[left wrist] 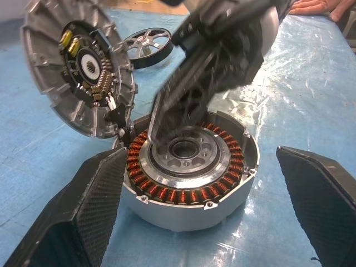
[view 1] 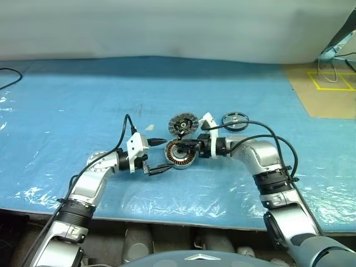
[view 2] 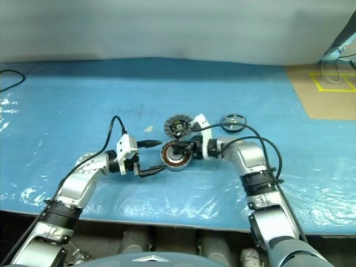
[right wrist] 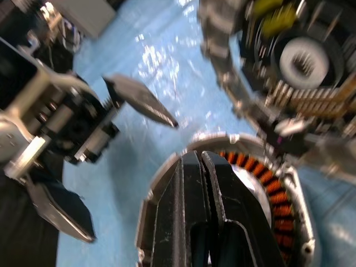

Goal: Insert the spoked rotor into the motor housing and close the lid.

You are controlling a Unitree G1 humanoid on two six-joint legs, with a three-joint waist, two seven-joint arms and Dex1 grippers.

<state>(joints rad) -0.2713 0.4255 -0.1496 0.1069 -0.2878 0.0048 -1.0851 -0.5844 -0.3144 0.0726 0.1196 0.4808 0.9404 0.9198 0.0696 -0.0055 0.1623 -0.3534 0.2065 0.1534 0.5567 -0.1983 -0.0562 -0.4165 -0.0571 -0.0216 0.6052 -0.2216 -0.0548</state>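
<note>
A blue plastic sheet covers the tabletop, wrinkled and glossy along its near edge; a bare tan patch with yellow tape lines sits at the far right corner; a pale wall runs behind; a black cable curls in at the far left edge; a person's hand rests on the sheet at the corner of the left wrist view.

The motor housing lies open in the middle of the sheet, its ring of copper windings facing up around a silver hub; the lid stands tilted up from the housing's far rim, toothed inner face showing; the spoked rotor lies flat on the sheet to the right of the lid, apart from the housing.

The right claw reaches in level from the right, its two black fingers pressed together and empty, the tips over the housing's windings and partly blocking the view of the hub; the left claw points in from the left, fingers spread wide on either side of the housing's near-left rim, holding nothing.
</note>
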